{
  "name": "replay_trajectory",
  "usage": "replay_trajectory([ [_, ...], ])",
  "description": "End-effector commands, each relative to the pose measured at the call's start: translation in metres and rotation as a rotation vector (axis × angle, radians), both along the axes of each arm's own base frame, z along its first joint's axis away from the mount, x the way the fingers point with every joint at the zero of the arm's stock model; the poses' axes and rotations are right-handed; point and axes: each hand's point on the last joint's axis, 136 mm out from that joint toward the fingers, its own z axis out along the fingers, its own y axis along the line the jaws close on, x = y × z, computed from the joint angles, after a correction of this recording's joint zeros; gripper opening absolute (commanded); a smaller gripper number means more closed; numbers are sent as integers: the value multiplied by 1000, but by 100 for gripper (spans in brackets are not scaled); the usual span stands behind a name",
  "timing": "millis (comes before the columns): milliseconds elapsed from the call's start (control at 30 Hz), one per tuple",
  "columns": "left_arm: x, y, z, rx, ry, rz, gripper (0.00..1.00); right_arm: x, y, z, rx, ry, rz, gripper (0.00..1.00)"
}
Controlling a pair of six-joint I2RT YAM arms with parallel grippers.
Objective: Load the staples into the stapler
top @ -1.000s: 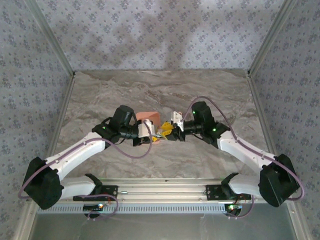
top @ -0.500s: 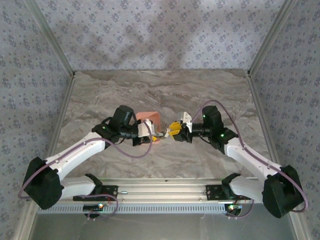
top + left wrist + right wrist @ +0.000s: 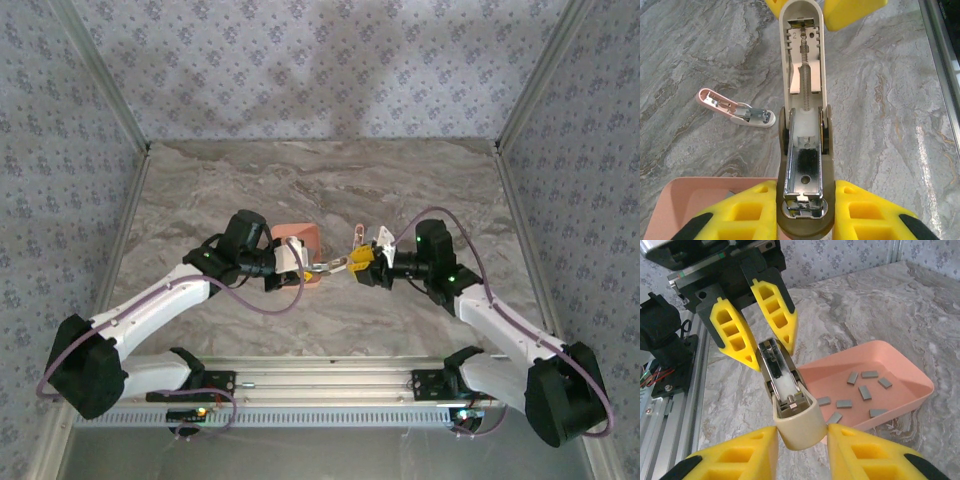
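Between left claw [image 3: 804,189] and right claw [image 3: 801,432], stapler [image 3: 802,55] held open

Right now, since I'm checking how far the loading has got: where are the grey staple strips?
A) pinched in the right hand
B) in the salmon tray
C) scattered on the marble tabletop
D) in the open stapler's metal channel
B: the staples lie loose on the floor of the salmon tray, and the metal channel of the stapler is bare.
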Motion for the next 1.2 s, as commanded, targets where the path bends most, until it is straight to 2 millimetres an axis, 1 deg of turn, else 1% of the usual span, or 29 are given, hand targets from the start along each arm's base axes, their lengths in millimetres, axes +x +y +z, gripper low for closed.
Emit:
replay_trajectory([
  [0,3,-3,14,-36,-14,-1,0,2,-4,1,12,8,-33,32],
  [300,4,-3,15,-38,-15,5,0,2,-14,-12,-1,41,-95,37],
  [500,6,-2,15,-38,-14,12,0,2,-18,-15,-1,57,-124,40],
  [767,7,-2,14,-36,-12,18,0,-1,-16,-11,-5,74,-137,47],
  [933,9,-3,15,-36,-15,22,0,-6,-10,-7,-12,81,-134,57],
  [1033,9,-3,14,-36,-12,23,0,-8,-4,-1,-8,87,-128,62],
  [1167,9,-3,15,-36,-12,24,0,-8,2,6,6,115,-131,66],
])
